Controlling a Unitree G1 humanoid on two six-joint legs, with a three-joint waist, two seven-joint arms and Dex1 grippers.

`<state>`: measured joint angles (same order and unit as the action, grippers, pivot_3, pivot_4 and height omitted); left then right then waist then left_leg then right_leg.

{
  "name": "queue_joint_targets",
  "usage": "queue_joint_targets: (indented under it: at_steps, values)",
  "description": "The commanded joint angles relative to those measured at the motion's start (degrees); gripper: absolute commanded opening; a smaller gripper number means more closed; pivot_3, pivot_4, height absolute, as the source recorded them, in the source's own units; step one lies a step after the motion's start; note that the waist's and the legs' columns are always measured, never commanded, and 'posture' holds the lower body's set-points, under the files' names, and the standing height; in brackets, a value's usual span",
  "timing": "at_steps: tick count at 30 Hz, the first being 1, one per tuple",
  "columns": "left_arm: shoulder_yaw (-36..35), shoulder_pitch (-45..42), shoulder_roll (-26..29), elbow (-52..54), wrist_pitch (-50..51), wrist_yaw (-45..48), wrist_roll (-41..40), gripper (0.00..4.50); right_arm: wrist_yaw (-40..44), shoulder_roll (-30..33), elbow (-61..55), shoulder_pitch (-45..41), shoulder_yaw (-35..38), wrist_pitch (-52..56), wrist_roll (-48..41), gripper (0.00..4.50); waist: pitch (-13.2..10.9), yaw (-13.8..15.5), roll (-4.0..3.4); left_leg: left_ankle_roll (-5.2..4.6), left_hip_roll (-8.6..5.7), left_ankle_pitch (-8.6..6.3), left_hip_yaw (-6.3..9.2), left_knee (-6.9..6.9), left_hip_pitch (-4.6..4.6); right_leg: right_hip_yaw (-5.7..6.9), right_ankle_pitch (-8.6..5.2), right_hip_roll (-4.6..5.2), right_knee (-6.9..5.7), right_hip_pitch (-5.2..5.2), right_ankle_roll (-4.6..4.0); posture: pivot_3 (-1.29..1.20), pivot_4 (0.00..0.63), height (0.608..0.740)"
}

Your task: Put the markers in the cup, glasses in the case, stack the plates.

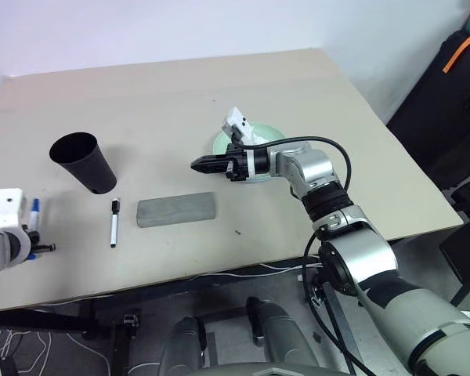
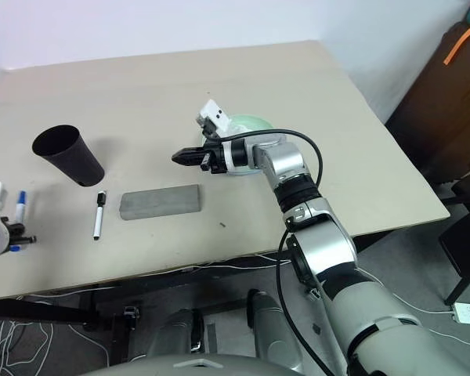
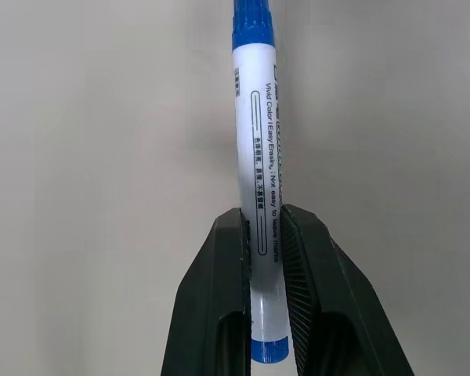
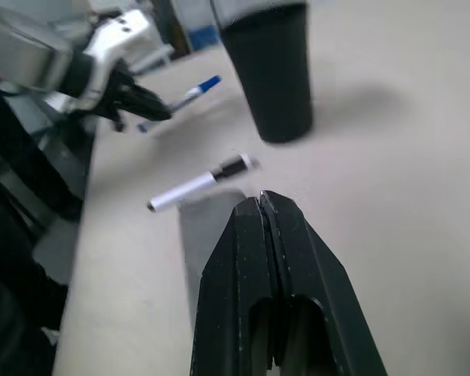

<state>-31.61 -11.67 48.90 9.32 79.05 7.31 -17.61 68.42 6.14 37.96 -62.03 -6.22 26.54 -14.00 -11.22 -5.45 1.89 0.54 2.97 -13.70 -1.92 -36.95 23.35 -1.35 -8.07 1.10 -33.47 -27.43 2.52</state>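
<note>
The broad beige counter (image 1: 219, 86) carries everything. On its right half sits the pale mint green round plastic plate (image 1: 270, 137), partly hidden behind my right arm and its white wrist camera; I cannot make out a blue plate, nor the glasses, so stacking and casing look undone. The tall black tapered plastic cup (image 1: 82, 160) stands upright on the left half, apparently empty. Between cup and plate, nearer the front edge, lies the flat grey felt-like rectangular case (image 1: 176, 209). Just left of it, apart from it, rests the slim white marker with the black cap (image 1: 114, 222), untouched.

My right hand (image 1: 197, 164) hovers above the middle of the counter, fingers pressed together, holding nothing. My left hand (image 3: 268, 258), over the front left part of the counter, is clamped on the white blue-capped marker (image 3: 257, 141), gripping its barrel near the tail. I judge no marker is in the cup yet; this one goes first.
</note>
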Motion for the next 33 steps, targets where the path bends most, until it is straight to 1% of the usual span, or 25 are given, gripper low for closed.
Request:
queue_joint_targets:
  at_steps: [1,2,4,8,15,16,19,22,24,27,33]
  values:
    - [-4.03,-0.29,-0.05,-0.58,-11.56,-1.96,4.38,0.26,0.47,0.15,-4.05,0.31,2.66,0.99,-3.89,0.00,0.00,0.02,0.01,0.00,0.00,0.00,-0.02,-0.01,0.01,0.00,0.00,0.02,0.01,0.00,0.00,0.00,0.150,0.733]
    - [-5.00,-0.34,-0.59,-1.27,-15.69,-1.48,4.50,0.26,0.50,0.24,-4.42,0.48,2.67,1.28,-4.19,0.29,0.01,0.04,0.01,0.01,-0.01,0.00,-0.04,0.00,0.01,0.00,0.10,0.05,0.01,0.00,-0.16,0.00,0.150,0.733]
    - [-6.25,-0.76,-1.00,-2.85,-21.55,-1.86,5.49,0.26,1.34,0.74,-6.43,1.63,1.84,-0.02,-4.20,0.58,0.01,0.04,0.01,0.06,-0.01,-0.03,-0.07,-0.01,0.02,0.01,0.12,0.09,0.03,-0.01,-0.20,0.00,0.150,0.733]
    - [-6.80,-1.84,-0.75,-6.30,-32.75,-1.55,6.80,0.26,1.85,1.22,-8.77,2.86,0.89,-1.43,-4.08,1.88,0.01,0.03,0.02,0.11,-0.03,-0.06,-0.14,0.00,0.03,0.01,0.12,0.13,0.05,-0.01,-0.21,0.00,0.150,0.733]
    - [-6.31,-6.70,-2.41,-8.33,-43.46,2.13,3.76,0.26,1.95,1.90,-9.59,3.31,-0.09,-3.79,-3.42,4.33,0.02,0.06,0.03,0.07,-0.05,-0.04,-0.23,-0.02,0.03,0.05,0.12,0.23,0.04,0.02,-0.20,0.00,0.150,0.733]
    - [-5.99,-7.49,-2.88,-8.17,-45.30,3.16,2.97,0.26,1.92,2.14,-9.64,3.36,-0.51,-4.23,-3.04,4.49,0.02,0.07,0.03,0.02,-0.07,-0.01,-0.27,-0.02,0.03,0.05,0.13,0.27,0.04,0.02,-0.20,0.00,0.150,0.733]
    - [-4.02,-9.30,-4.13,-7.50,-50.80,7.70,0.78,0.26,0.93,2.42,-9.08,3.34,-1.36,-6.16,-1.74,4.49,0.02,0.08,0.04,0.01,-0.08,0.00,-0.39,-0.04,0.05,0.04,0.13,0.33,0.04,0.03,-0.19,0.00,0.150,0.733]
    - [-2.06,-11.01,-5.37,-8.47,-56.50,11.53,-0.53,0.26,-3.26,1.88,-5.93,2.94,-1.88,-11.94,1.45,4.49,0.03,0.09,0.05,0.00,-0.08,0.01,-0.49,-0.06,0.05,0.01,0.13,0.36,0.06,0.03,-0.19,0.00,0.150,0.733]
    - [-1.09,-12.15,-5.77,-9.59,-57.91,12.93,-1.02,0.26,-3.68,1.83,-5.04,3.08,-2.26,-14.05,2.26,4.49,0.03,0.07,0.05,0.00,-0.08,0.01,-0.51,-0.07,0.04,0.00,0.13,0.36,0.07,0.04,-0.18,0.00,0.150,0.733]
    - [0.66,-13.81,-6.43,-11.58,-58.96,15.20,-2.08,0.26,-3.89,1.47,-4.76,3.17,-1.77,-14.29,1.62,4.49,0.03,-0.03,0.05,-0.03,-0.08,0.02,-0.54,-0.07,0.02,-0.05,0.14,0.32,0.04,0.03,-0.16,0.00,0.150,0.733]
    - [2.57,-16.09,-8.97,-13.37,-61.58,16.53,-3.24,0.26,-4.50,1.58,-5.49,3.88,-2.20,-14.20,1.92,4.49,0.03,0.08,0.05,-0.04,-0.07,0.03,-0.53,-0.14,0.01,-0.06,0.24,0.30,0.00,0.06,0.03,0.00,0.150,0.733]
